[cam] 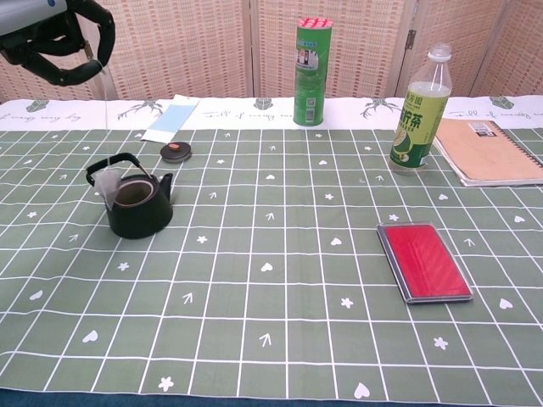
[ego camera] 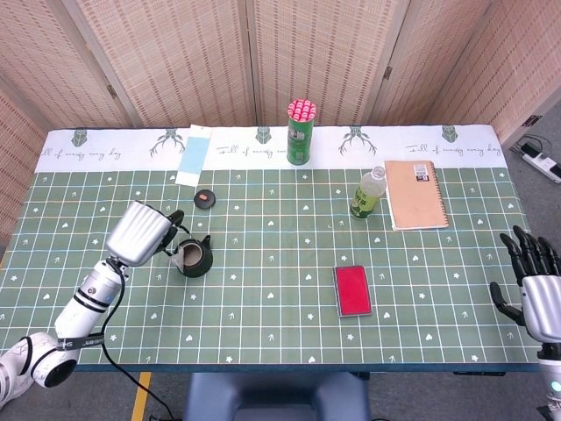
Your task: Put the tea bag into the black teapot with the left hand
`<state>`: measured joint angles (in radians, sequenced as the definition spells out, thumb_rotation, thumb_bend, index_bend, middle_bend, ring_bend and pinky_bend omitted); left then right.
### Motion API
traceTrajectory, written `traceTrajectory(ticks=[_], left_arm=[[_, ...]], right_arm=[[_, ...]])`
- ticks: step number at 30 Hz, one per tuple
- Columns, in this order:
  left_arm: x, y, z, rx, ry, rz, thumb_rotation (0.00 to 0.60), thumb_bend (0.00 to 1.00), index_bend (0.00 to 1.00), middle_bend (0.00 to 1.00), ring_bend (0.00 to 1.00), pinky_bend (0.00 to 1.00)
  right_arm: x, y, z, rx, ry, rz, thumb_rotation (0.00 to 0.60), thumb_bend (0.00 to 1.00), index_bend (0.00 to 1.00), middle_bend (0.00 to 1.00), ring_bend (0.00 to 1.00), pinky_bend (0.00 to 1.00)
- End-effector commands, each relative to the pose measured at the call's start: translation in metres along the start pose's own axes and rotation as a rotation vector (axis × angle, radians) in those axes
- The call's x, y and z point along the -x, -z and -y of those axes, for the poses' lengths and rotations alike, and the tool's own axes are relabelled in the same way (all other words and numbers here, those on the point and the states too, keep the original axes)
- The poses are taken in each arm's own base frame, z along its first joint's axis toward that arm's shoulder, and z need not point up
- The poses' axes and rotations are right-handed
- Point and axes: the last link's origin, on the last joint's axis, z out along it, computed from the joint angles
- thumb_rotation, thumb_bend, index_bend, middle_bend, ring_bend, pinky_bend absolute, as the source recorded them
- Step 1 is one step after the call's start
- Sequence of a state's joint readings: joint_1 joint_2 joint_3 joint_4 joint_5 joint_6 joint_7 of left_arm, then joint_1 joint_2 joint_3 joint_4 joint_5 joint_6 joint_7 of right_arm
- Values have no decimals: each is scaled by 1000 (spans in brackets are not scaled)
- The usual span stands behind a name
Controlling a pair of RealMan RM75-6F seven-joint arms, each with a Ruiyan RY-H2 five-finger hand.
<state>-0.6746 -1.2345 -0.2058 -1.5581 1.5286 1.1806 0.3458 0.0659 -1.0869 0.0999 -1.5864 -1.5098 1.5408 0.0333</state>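
The black teapot [ego camera: 195,260] [cam: 137,207] stands open on the green cloth, left of centre. High above it, my left hand [ego camera: 140,232] [cam: 53,36] pinches the tea bag's string between curled fingers. The tea bag [cam: 108,181] hangs on that string at the pot's left rim, just under the handle; whether it is inside the opening I cannot tell. In the head view the bag is a pale patch [ego camera: 176,254] at the pot's left side. My right hand [ego camera: 536,288] hovers at the table's right edge, its fingers spread and nothing in them.
The teapot's small lid [ego camera: 204,198] [cam: 176,151] lies behind the pot. A red case [ego camera: 352,290] [cam: 424,261] lies at centre right. A green bottle [cam: 418,112], a green tube [cam: 311,61], a notebook [ego camera: 415,194] and a blue sheet [ego camera: 192,155] stand further back.
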Motion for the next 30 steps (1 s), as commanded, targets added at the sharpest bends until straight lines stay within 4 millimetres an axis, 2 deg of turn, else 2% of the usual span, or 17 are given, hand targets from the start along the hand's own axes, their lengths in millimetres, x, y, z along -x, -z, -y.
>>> traceTrajectory(ticks=[1, 10, 16, 19, 25, 30], left_arm=[[-1, -2, -1, 1, -3, 2, 600, 446, 570, 952, 930, 974], [7, 1, 3, -2, -15, 24, 600, 446, 565, 952, 929, 974], [13, 12, 8, -16, -6, 41, 600, 446, 564, 952, 929, 974], [19, 23, 10, -29, 43, 38, 600, 446, 566, 953, 929, 974], [34, 46, 30, -90, 54, 54, 600, 446, 567, 953, 929, 974], [37, 56, 45, -124, 31, 72, 600, 446, 568, 953, 929, 974]], right_arm=[[0, 0, 0, -1, 0, -1, 600, 450, 0, 0, 0, 0], [0, 0, 0, 0, 4, -4, 600, 450, 0, 0, 0, 0], [0, 0, 1, 0, 7, -5, 600, 450, 0, 0, 0, 0], [0, 0, 1, 0, 6, -7, 600, 450, 0, 0, 0, 0], [-1, 2, 1, -1, 3, -12, 600, 450, 0, 0, 0, 0], [-1, 1, 1, 3, 5, -11, 600, 449, 0, 0, 0, 0]])
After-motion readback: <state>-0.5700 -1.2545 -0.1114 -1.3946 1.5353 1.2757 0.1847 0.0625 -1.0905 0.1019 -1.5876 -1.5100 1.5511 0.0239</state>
